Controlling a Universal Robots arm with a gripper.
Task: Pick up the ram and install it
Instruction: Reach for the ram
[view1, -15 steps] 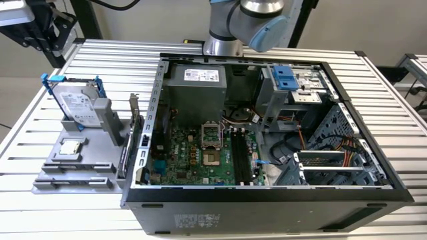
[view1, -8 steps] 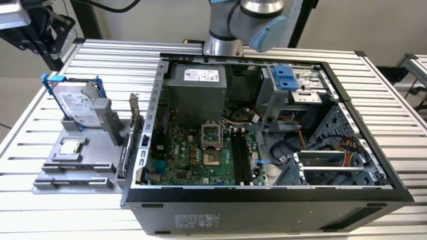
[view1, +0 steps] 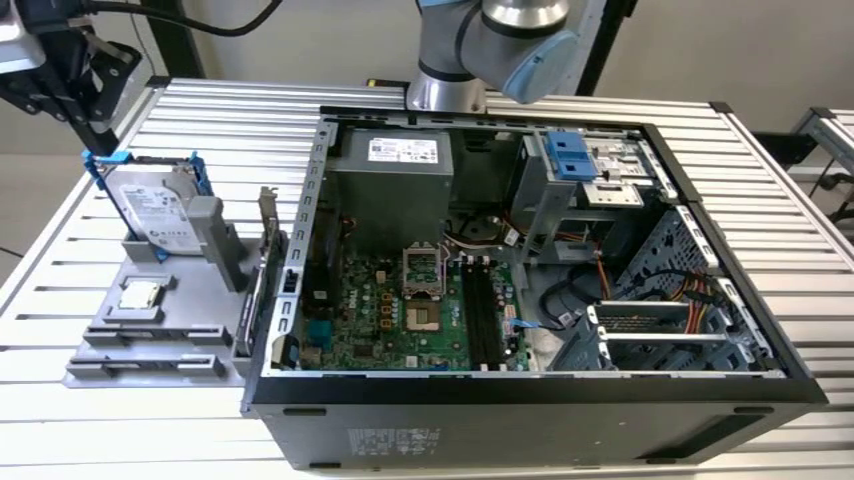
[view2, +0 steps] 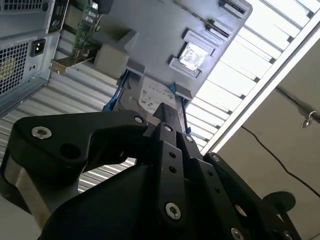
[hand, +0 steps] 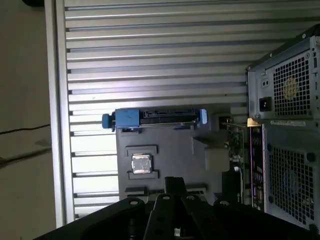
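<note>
The ram (view1: 251, 300) looks like a slim stick in the long slotted supports at the grey holder's near end in the exterior view. In the first wrist view an expansion card shows beside the case's rear panel. My gripper (view1: 104, 145) hangs at the exterior view's upper left, above the far end of the blue-framed hard drive (view1: 154, 212). Its fingers are shut with nothing between them, and the ram is well away from them. In both wrist views the gripper (view2: 167, 111) (hand: 173, 181) points down at the holder.
A square silver processor chip (view1: 140, 297) (hand: 141, 163) lies on the holder. The open computer case (view1: 534, 385) lies on its side to the exterior view's right, with the motherboard's black memory slots (view1: 477, 310) inside. The slatted table (view1: 80, 420) ends close to the holder.
</note>
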